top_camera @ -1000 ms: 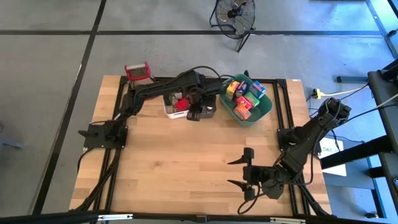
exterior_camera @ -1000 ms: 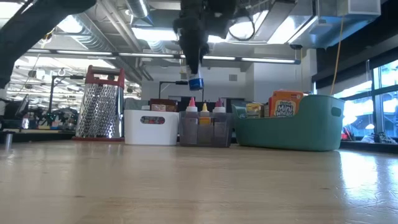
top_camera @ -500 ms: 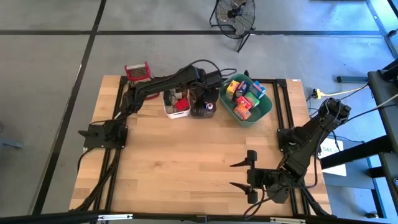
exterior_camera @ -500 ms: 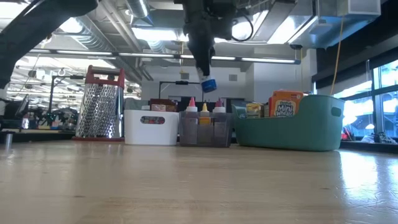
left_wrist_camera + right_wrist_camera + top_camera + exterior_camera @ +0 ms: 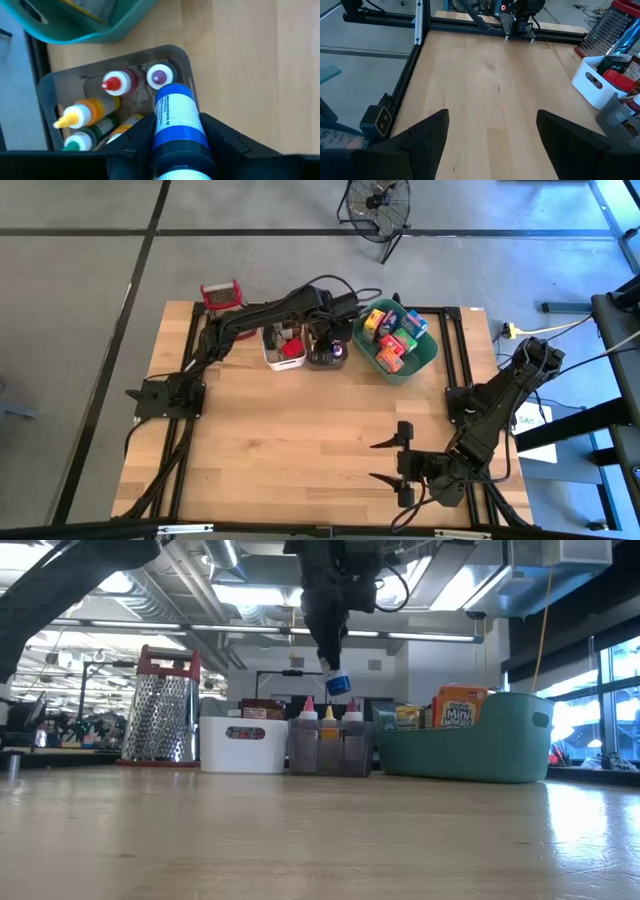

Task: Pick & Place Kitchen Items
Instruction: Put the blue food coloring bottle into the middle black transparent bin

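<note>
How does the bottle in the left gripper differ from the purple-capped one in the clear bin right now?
The blue-labelled bottle is clamped in the left gripper above the clear bin; the purple-capped bottle stands inside it. The held bottle looks tilted in the low view; the purple-capped one stands upright, cap up. Both are small bottles.

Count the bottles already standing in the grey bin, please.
5 visible in the grey bin: purple cap, red cap, two orange bottles, green cap. The held blue bottle may hide more.

White-capped bottle (image 5: 175,117) held between left fingers (image 5: 227,142), teal bin (image 5: 95,22) cut off at edge
</note>
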